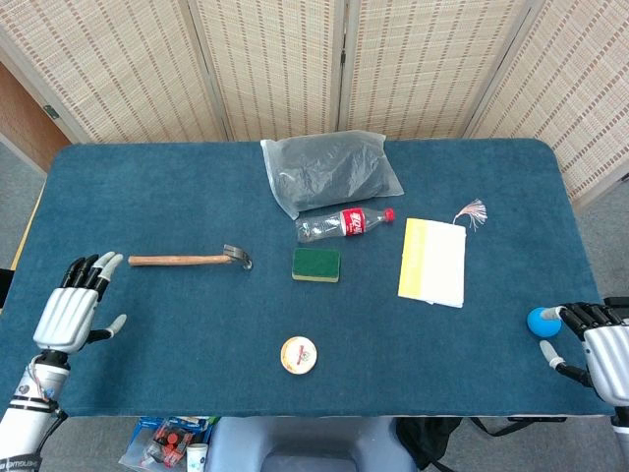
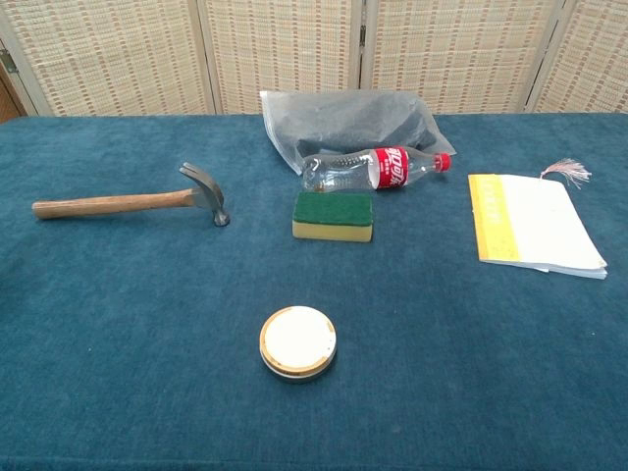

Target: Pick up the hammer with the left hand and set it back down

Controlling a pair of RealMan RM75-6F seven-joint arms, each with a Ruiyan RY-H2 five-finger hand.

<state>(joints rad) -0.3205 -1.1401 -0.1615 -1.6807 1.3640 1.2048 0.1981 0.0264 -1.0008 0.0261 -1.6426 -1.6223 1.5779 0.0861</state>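
A hammer (image 1: 189, 259) (image 2: 128, 201) with a wooden handle and dark metal head lies flat on the blue table, handle pointing left, head toward the middle. My left hand (image 1: 75, 308) hovers over the table's left edge, below and left of the handle's end, fingers spread and holding nothing. My right hand (image 1: 597, 344) hovers over the table's right front corner, fingers spread, empty, beside a small blue ball (image 1: 540, 321). Neither hand shows in the chest view.
A grey plastic bag (image 1: 329, 172), a plastic bottle (image 1: 344, 224) with a red label, a green and yellow sponge (image 1: 315, 264), a round tin (image 1: 299, 355) and a yellow-edged notebook (image 1: 433, 261) lie from the middle to the right of the table.
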